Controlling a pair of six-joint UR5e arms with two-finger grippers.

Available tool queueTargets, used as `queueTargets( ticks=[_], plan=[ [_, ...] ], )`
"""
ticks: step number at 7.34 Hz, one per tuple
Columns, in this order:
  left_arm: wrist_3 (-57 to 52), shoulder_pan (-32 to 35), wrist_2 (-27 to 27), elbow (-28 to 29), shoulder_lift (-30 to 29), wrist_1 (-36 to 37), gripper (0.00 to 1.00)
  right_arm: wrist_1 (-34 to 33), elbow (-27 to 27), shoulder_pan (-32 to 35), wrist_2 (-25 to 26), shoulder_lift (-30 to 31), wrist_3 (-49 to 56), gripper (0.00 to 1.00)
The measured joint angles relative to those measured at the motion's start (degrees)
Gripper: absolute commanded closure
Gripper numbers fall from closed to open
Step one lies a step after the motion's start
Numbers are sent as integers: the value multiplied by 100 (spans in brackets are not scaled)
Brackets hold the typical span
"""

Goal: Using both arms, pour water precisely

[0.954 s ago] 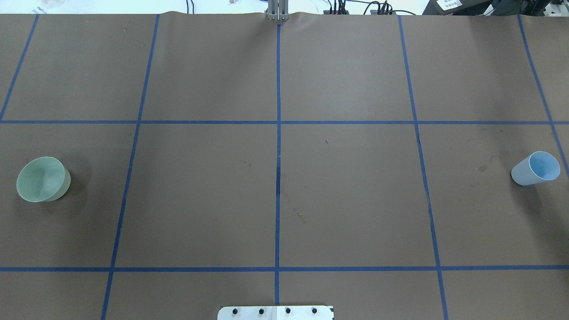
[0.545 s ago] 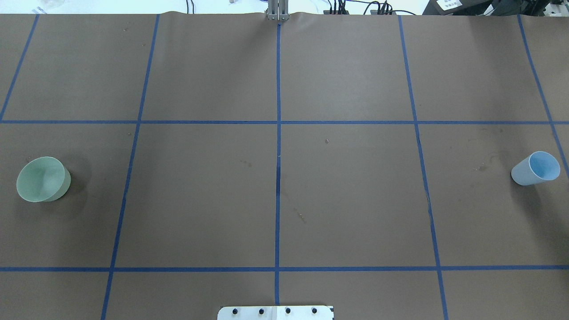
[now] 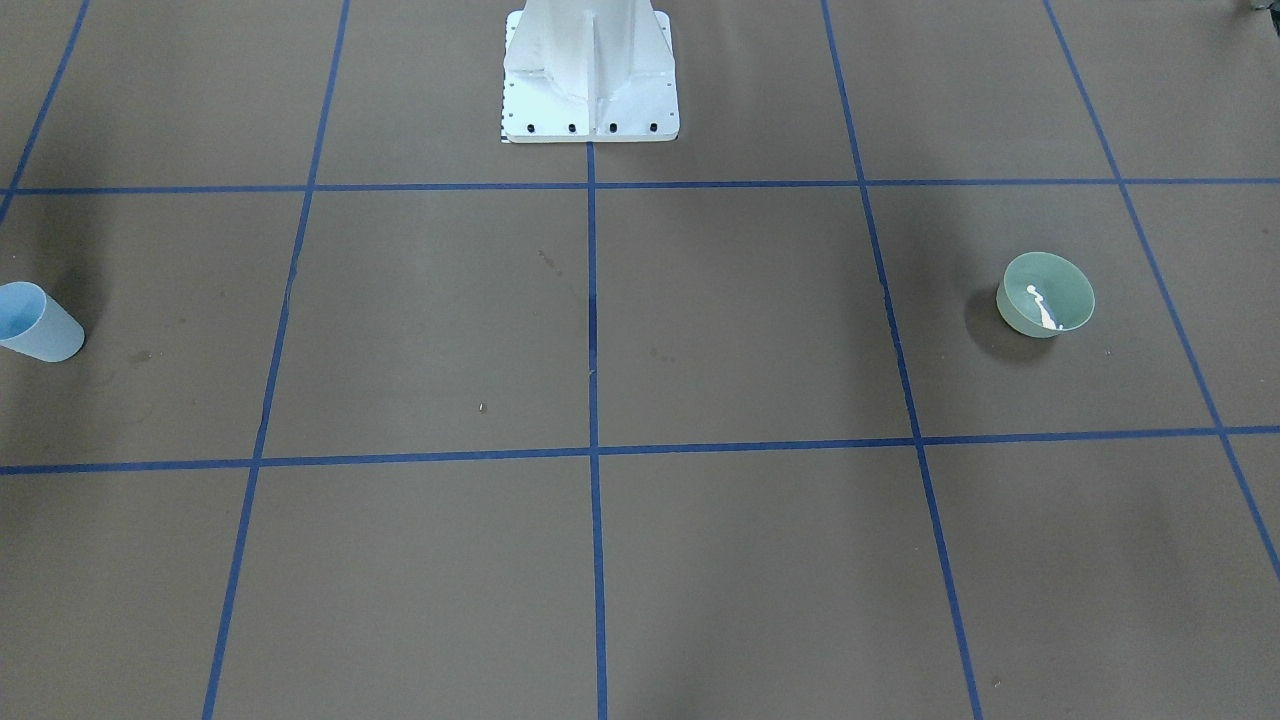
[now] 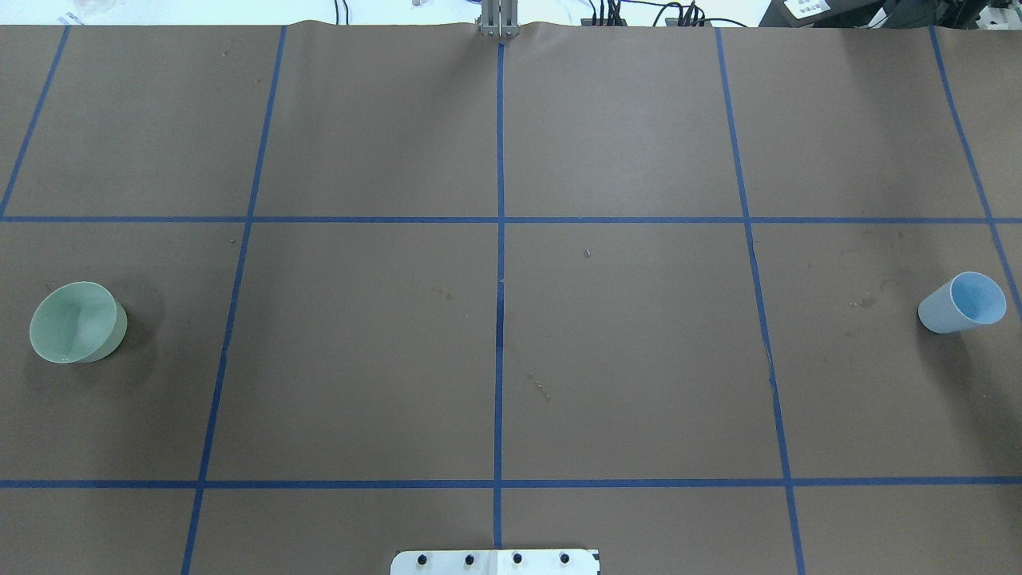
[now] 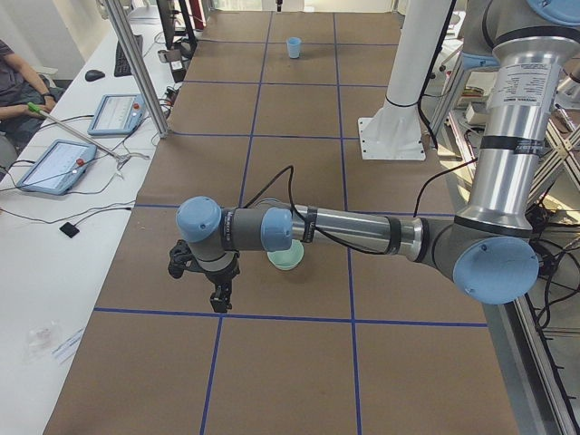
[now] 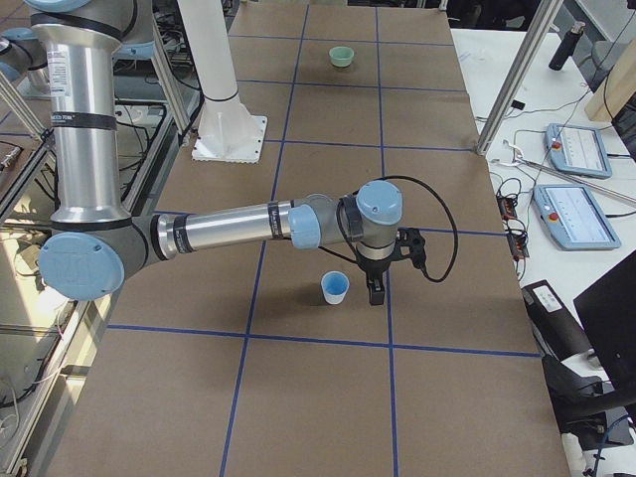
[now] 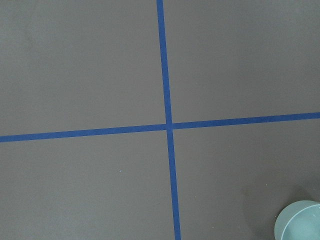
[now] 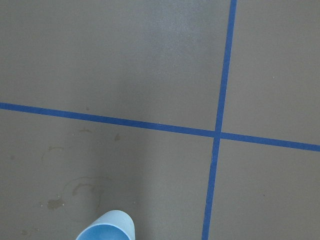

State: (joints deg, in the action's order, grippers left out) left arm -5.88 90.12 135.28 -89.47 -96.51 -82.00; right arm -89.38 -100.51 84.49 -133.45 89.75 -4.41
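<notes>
Find water (image 3: pixel 1044 312) glinting in green bowl (image 3: pixel 1070 290), mid-right of front-facing view; blue cup (image 3: pixel 38 322) at left edge. Cannot tell left gripper (image 5: pixel 218 298) or right gripper (image 6: pixel 376 291) clenched or released. Lower level, grasp walls squarely, lift upright.

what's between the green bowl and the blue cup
Nothing stands between green bowl and blue cup: only brown paper and blue tape, overhead view.
</notes>
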Motion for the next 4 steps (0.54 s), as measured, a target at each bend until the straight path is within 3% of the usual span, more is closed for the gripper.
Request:
queueTargets(
  ticks=[4],
  plan=[
    [41, -2, 71, -47, 322, -286, 0, -9, -14, -10, 43, 63, 1, 1]
  ],
)
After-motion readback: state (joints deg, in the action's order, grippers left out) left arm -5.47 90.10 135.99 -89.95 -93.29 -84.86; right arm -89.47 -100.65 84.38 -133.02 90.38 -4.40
